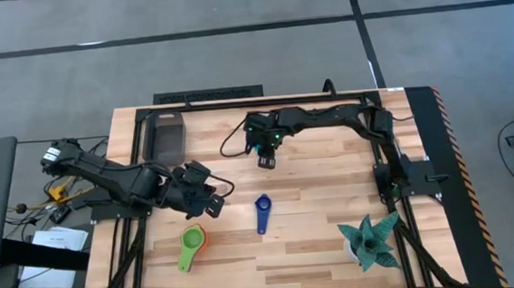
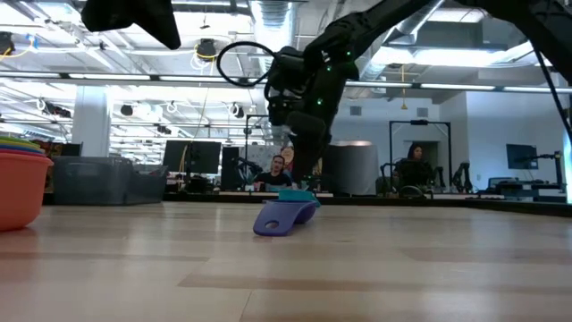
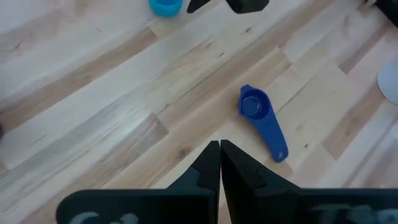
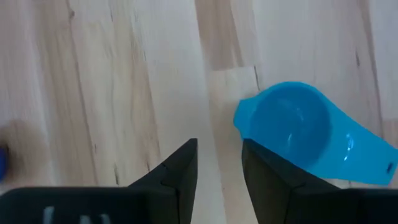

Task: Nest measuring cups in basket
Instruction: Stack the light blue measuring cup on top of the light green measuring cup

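A light blue measuring cup (image 4: 298, 134) lies open side up on the table, just beyond and beside my right gripper (image 4: 219, 149), which hovers open above it and touches nothing. In the low view the light blue cup (image 2: 299, 194) shows behind a blue cup (image 2: 284, 216). That blue cup (image 1: 262, 213) lies mid-table, ahead of my shut left gripper (image 3: 219, 148). A nested stack of cups (image 1: 192, 246), green inside and orange outside, sits near the table's near-left part. The dark grey basket (image 1: 166, 136) stands at the far left. The other cups can be told apart by colour.
A teal spiky plant (image 1: 370, 241) stands near the table's near-right corner. A black metal frame (image 1: 236, 102) runs round the table's edges. Bare wood lies between the blue cup and the plant. People sit in the room behind the table.
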